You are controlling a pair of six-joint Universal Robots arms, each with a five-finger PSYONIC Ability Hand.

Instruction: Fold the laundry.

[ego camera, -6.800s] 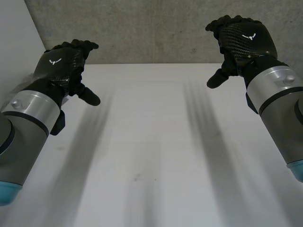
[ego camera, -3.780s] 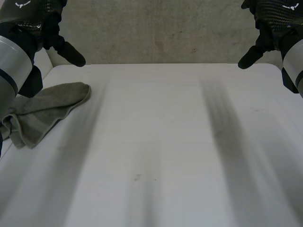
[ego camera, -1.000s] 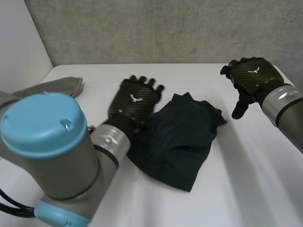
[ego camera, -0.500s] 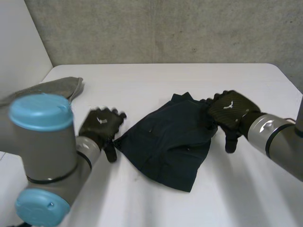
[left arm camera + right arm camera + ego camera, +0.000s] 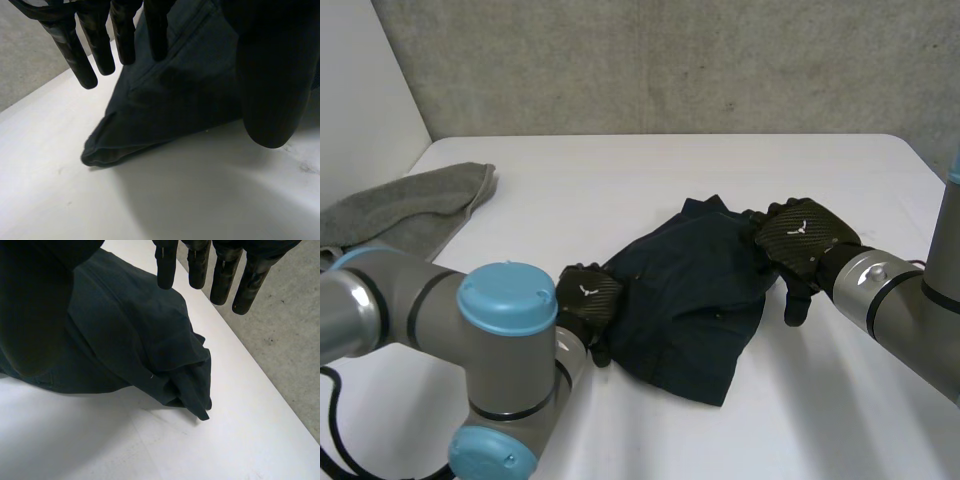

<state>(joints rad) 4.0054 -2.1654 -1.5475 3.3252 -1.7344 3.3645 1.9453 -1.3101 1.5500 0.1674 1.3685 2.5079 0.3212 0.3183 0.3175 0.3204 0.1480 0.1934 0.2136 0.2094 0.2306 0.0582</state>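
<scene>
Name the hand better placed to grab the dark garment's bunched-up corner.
Right. The right hand is at that side of the dark garment, its straight fingers reaching over the bunched corner. The left hand sits at the opposite, flatter corner.

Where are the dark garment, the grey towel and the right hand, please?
dark garment (image 5: 690, 290), head view, middle of the cloth.
grey towel (image 5: 410, 205), head view, its flat middle.
right hand (image 5: 800, 235), head view, back of the hand.
</scene>
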